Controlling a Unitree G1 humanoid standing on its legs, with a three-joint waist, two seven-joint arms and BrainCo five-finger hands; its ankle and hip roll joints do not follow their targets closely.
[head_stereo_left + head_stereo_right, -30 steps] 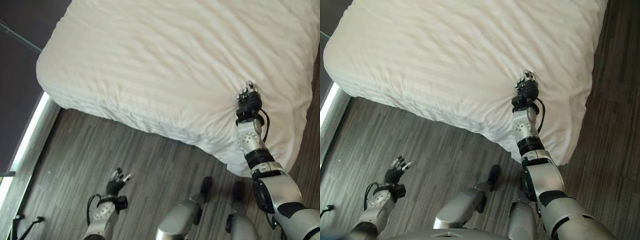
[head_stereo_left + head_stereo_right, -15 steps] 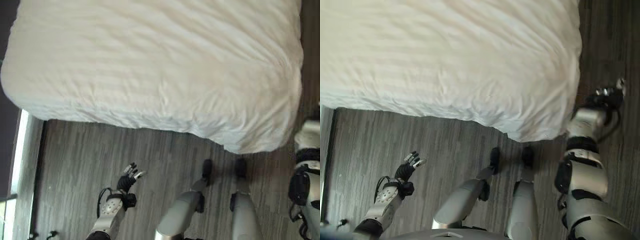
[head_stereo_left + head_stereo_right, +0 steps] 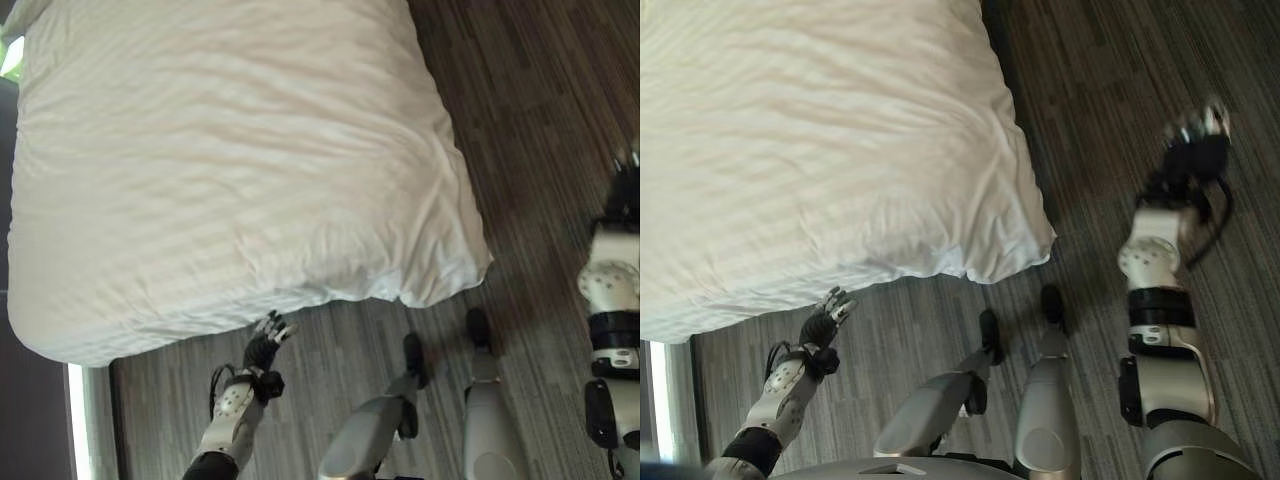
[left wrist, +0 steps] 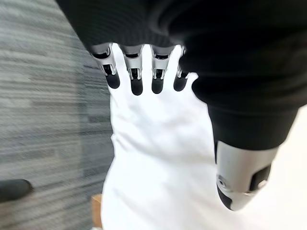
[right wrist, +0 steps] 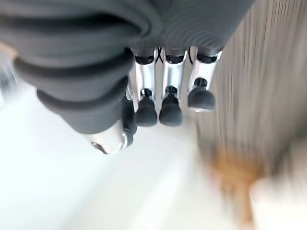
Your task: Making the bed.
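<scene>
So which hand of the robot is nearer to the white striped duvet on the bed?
The left. The left hand hangs just below the near edge of the white striped duvet, fingers straight, not touching. The right hand is raised over the dark wooden floor, well clear of the bed corner.

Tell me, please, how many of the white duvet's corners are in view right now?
2: one corner of the white duvet overhangs the floor; another nearest the window side. Far corners lie out of frame.

White duvet (image 3: 220, 160) spread over bed; faintly creased

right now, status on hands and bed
Left hand open, at duvet edge. Right hand nearly closed over floor, clear of bed. Nothing in the way.
</scene>
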